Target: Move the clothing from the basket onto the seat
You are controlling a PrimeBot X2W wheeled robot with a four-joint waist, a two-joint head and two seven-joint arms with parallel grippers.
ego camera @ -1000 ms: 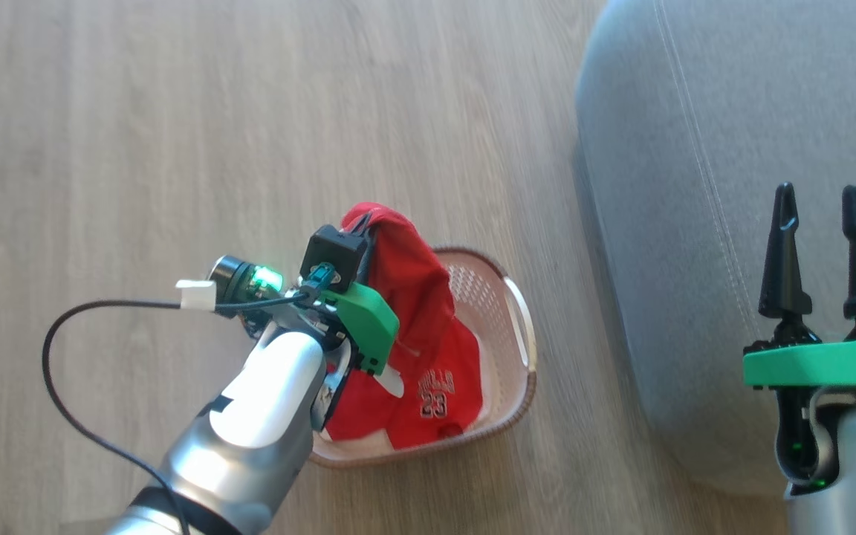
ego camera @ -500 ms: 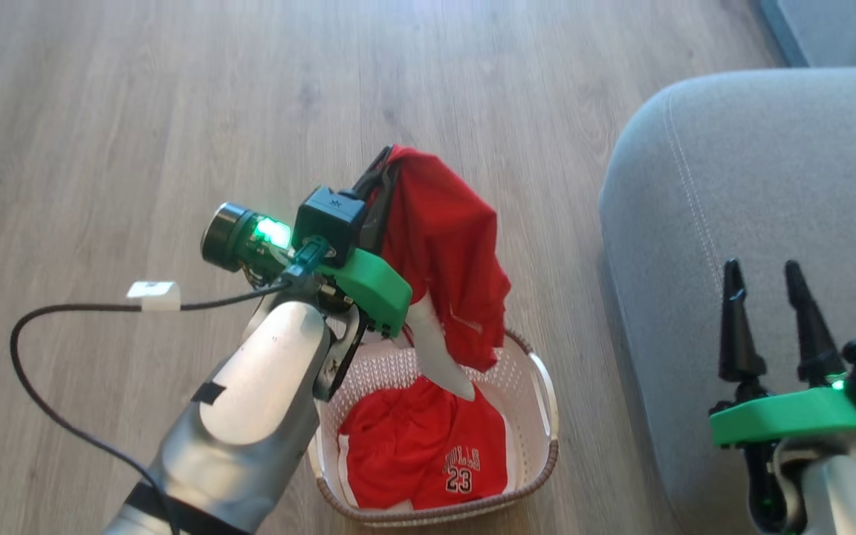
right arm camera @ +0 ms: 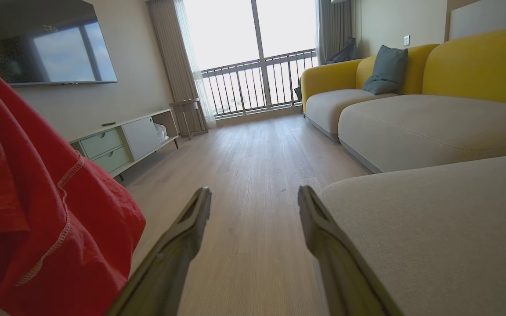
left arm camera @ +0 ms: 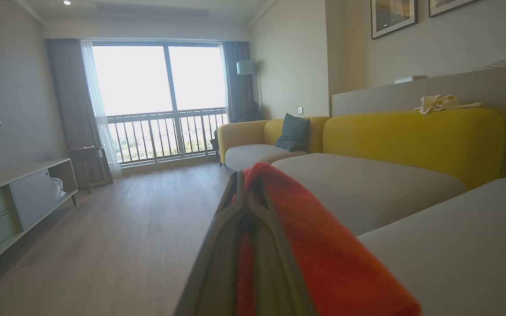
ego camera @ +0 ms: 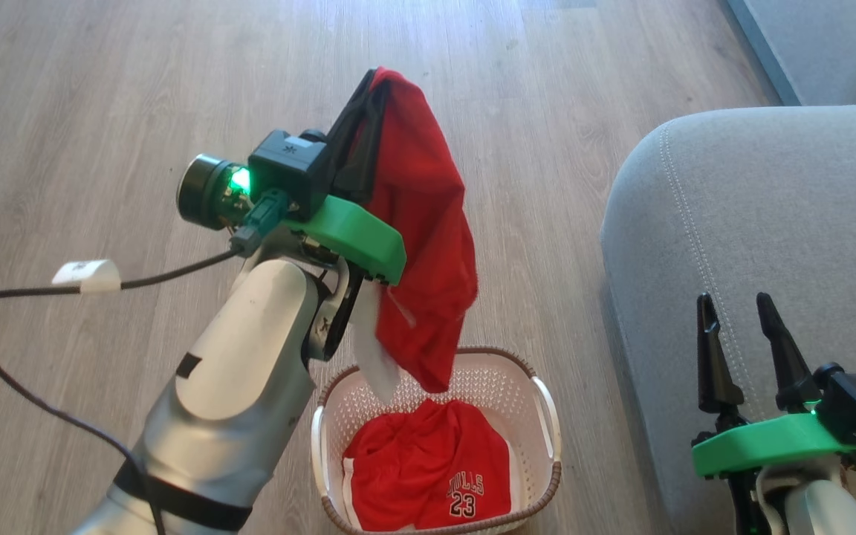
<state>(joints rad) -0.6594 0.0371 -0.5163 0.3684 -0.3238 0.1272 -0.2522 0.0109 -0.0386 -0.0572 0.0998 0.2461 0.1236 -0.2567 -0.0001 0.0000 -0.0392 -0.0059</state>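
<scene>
Above the basket [ego camera: 498, 380], red clothing [ego camera: 420, 223] between closed left jaws

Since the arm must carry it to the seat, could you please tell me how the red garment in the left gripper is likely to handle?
Probably floppy: the red garment hangs limp from the shut left gripper, its lower end over the basket. Likely light, since a fingertip pinch carries it. It may swing and drape unevenly on the seat.

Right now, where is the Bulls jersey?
Head view, bottom centre: the jersey lies in the basket, left of the seat, below the red garment held by the left gripper.
</scene>
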